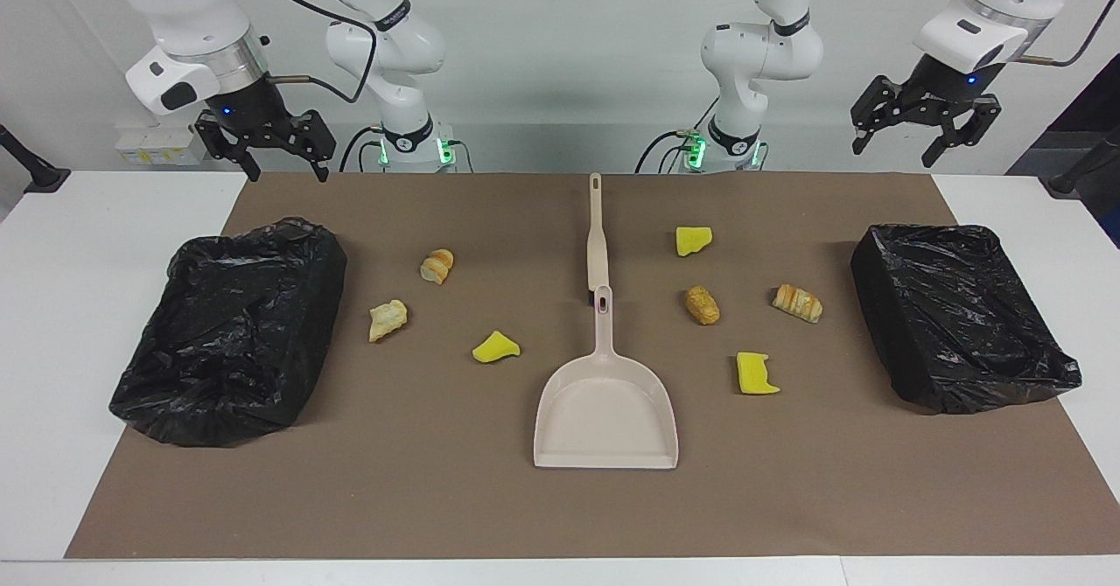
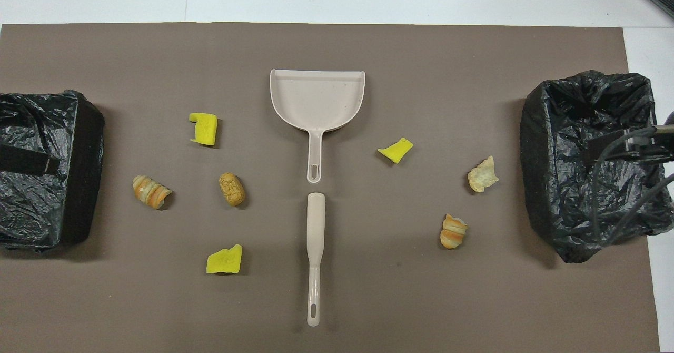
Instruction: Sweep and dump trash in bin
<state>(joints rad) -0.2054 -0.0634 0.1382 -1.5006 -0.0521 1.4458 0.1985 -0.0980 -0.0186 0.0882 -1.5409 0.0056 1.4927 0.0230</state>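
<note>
**A white worktop under even light**

My worktop [image 1: 105,219] is white, with a broad brown mat [image 1: 437,498] spread over most of it. A plain pale wall [image 1: 569,61] rises where I stand. A white socket box [image 1: 153,144] sits low on it. The light is soft and throws faint shadows.

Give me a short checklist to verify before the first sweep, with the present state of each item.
1. Dustpan free and flat on the mat: ok.
2. Brush free, lying end to end with the dustpan handle, nearer to the robots: ok.
3. Left end effector open, holding nothing: ok.
4. Right end effector open, holding nothing: ok.
5. All seven trash pieces on the mat, none in the dustpan: ok.
6. Both bins lined and open: ok; whether anything lies inside: cannot tell.
</note>
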